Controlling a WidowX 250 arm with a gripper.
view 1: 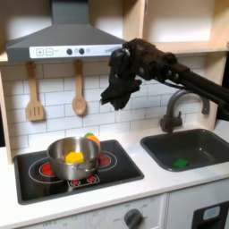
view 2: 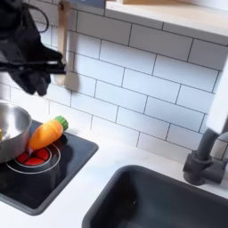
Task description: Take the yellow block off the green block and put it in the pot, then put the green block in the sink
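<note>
Both placements appear complete: yellow block [view 1: 74,157] in pot [view 1: 55,159], green block [view 1: 181,164] in sink [view 1: 206,137]. Claw [view 1: 116,92] state nearly closed, empty.

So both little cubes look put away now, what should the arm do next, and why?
Probably just lift a little further and stop. The small yellow block already lies inside the round shiny silver pot on the stove, and the small green block sits on the floor of the dark grey sink. The black gripper hangs high above the counter and seems to hold nothing.
</note>
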